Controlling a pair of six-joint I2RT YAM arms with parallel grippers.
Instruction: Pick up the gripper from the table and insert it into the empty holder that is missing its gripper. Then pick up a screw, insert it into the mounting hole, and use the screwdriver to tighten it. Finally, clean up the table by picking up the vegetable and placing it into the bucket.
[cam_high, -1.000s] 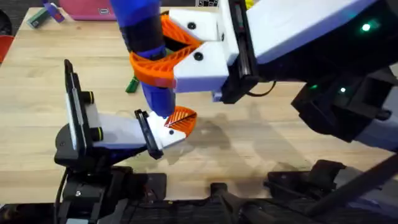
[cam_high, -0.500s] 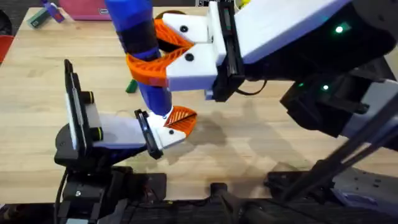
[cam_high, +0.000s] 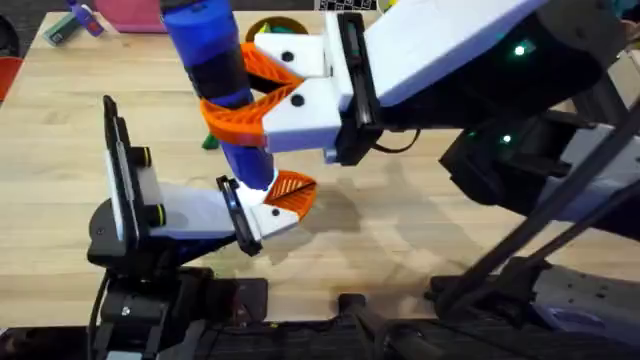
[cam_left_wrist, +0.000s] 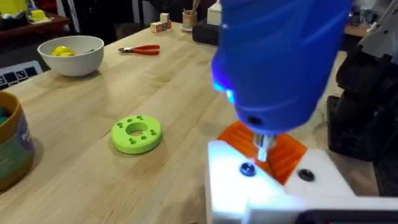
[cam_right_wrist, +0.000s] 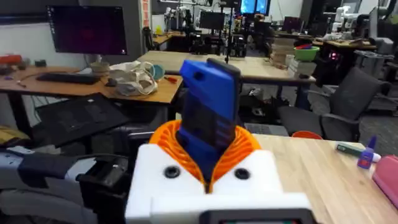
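My right gripper (cam_high: 238, 92) is shut on the blue screwdriver (cam_high: 205, 40), with its orange ribbed pads on both sides of the body (cam_right_wrist: 208, 118). The screwdriver stands nearly upright. Its metal bit (cam_left_wrist: 262, 147) comes down right beside a dark screw (cam_left_wrist: 247, 168) in the white holder (cam_left_wrist: 230, 180) of my left gripper (cam_high: 280, 200). The orange gripper (cam_left_wrist: 286, 152) sits in that holder. A sliver of the green vegetable (cam_high: 208, 142) shows behind the screwdriver. The yellow rim of the bucket (cam_high: 262, 27) shows at the back, and its side (cam_left_wrist: 12, 146) shows in the left wrist view.
A bright green disc with holes (cam_left_wrist: 137, 134) lies on the wooden table (cam_high: 400, 230). Farther off are a white bowl (cam_left_wrist: 70, 55) and red-handled pliers (cam_left_wrist: 142, 50). The right arm (cam_high: 480, 60) spans the table's upper right. A pink box (cam_high: 140, 15) lies at the far edge.
The right arm and the screwdriver have shifted a little to the left, uncovering the bucket's rim. The screwdriver's lower end stays at the holder. The left arm has not moved.
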